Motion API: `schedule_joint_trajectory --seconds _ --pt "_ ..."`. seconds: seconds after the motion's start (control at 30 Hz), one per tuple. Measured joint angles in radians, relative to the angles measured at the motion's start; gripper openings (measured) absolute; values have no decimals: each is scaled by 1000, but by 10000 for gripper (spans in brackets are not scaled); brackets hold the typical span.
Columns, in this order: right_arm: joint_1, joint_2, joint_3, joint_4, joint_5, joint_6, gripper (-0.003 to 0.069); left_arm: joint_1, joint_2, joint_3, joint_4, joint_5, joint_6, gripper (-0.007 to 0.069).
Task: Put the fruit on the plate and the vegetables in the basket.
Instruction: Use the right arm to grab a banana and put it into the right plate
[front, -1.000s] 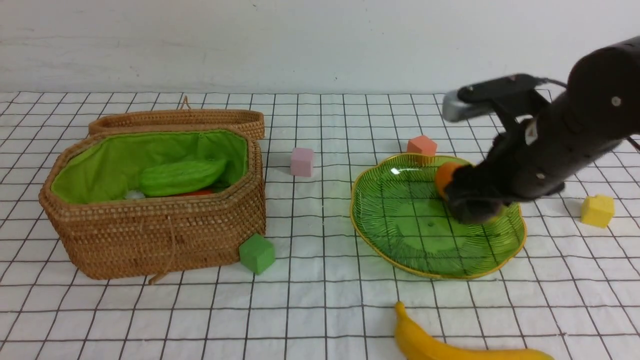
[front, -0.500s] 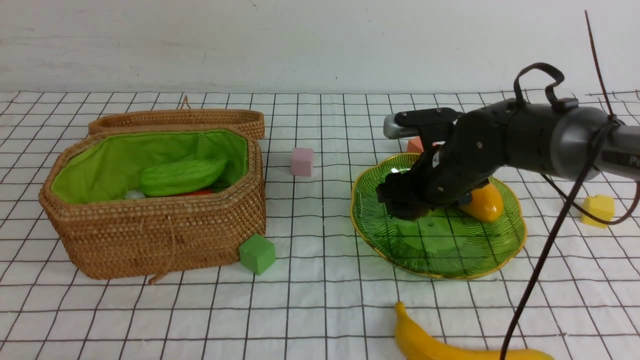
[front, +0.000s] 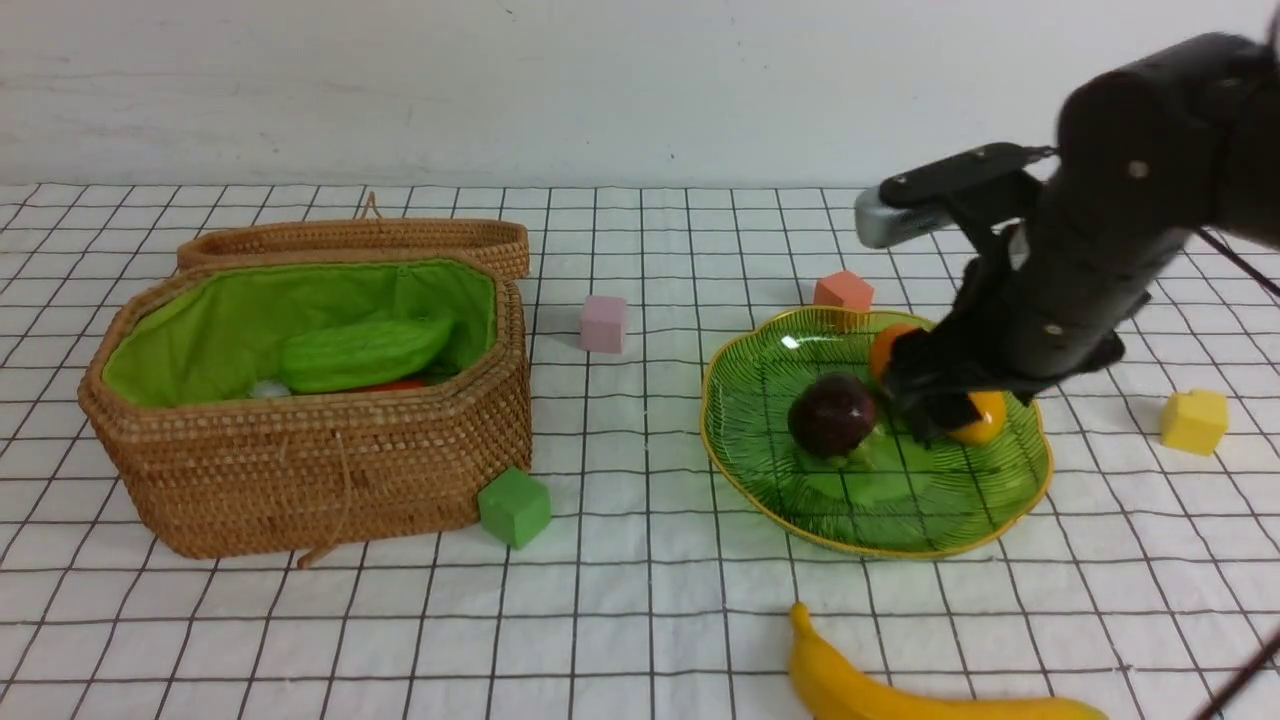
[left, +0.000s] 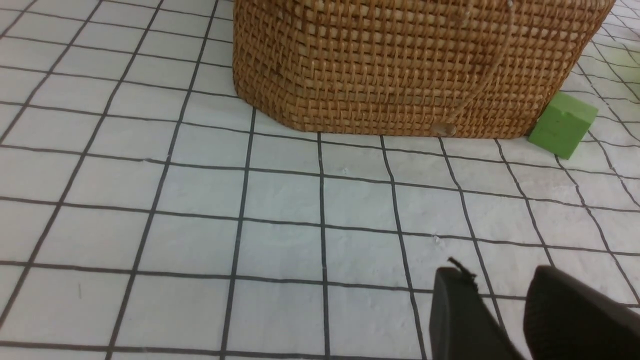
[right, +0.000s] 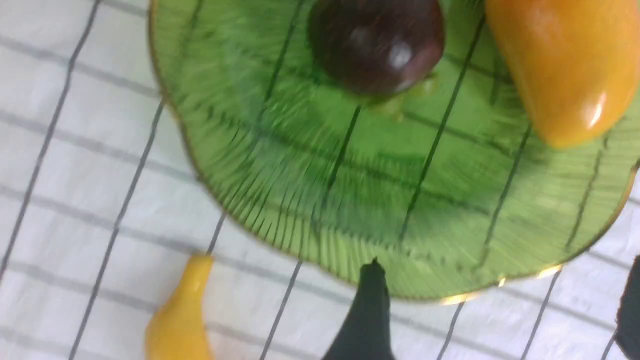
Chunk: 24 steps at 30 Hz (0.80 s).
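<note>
Banana (front: 900, 690) off plate (front: 745, 455): light, stiff, slippery; grasp mid-length. Right pincer (right: 500, 310) released, empty. Left pincer (left: 505, 310) part-open, empty.

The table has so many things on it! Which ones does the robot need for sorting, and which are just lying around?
Needed for the job:
- plate
- mango
- purple fruit
- banana
- basket
- green gourd already in the basket

Just lying around:
- green cube
- pink cube
- orange cube
- yellow cube
- basket lid
</note>
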Motion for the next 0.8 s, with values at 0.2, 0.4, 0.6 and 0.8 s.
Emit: schedule_joint_trajectory --seconds 0.2,0.4,0.6,0.8 --pt "27 -120 266 241 20 -290 590 0 0 0 0 0 0 206" --pt "92 -95 564 288 -191 -511 586 0 0 0 0 0 0 214" --pt "98 -22 617 250 -373 -524 585 0 0 0 0 0 0 220" --pt "98 -28 601 252 -327 -532 584 0 0 0 0 1 0 225"
